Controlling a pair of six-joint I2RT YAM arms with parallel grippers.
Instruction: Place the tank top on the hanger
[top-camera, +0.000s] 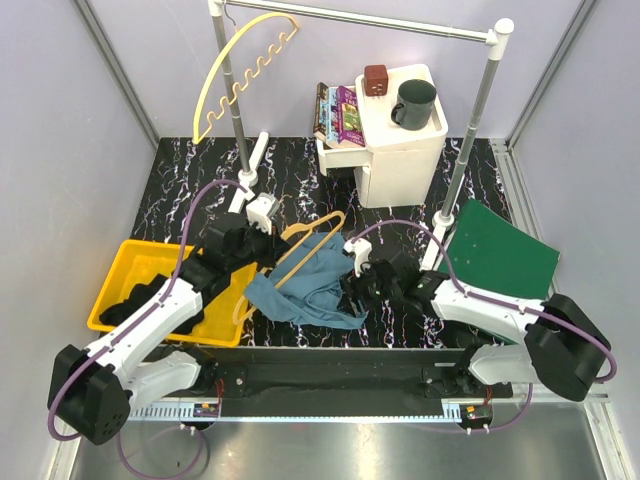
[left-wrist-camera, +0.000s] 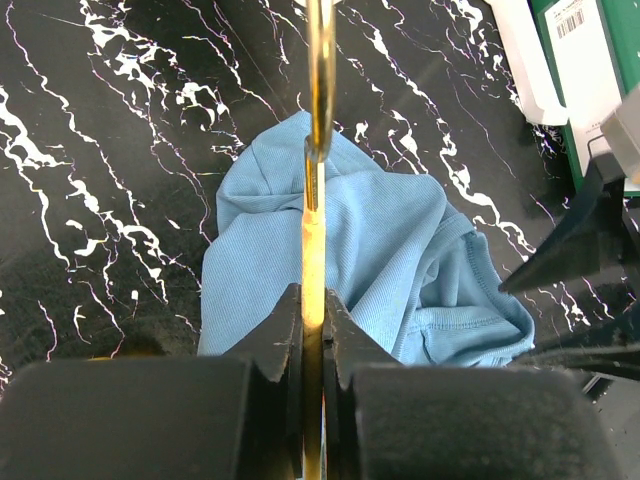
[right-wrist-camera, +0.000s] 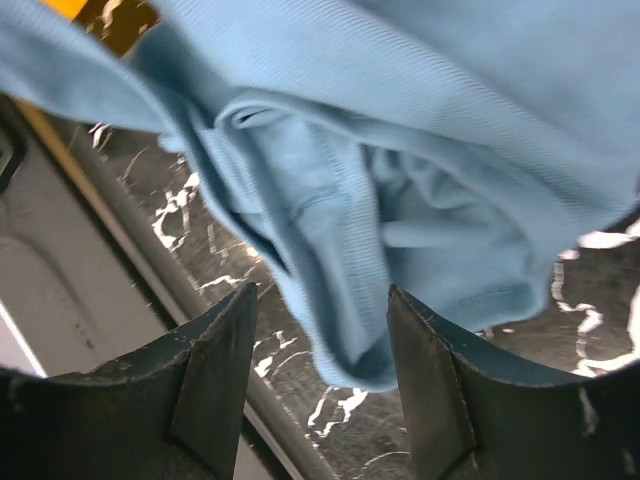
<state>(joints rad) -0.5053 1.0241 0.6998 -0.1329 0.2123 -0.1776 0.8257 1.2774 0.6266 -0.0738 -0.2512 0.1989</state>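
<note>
left pincer clamps hanger slanting diagonally over tank top.

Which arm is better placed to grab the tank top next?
Right. Its gripper is open, with a fold of the tank top hanging between its fingers. The left gripper is shut on the hanger, so it has no free grip.

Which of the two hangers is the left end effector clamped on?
The thin orange-yellow triangular hanger over the tank top, gripped by the left end effector. The paler wavy-edged hanger hangs untouched on the rail.
</note>
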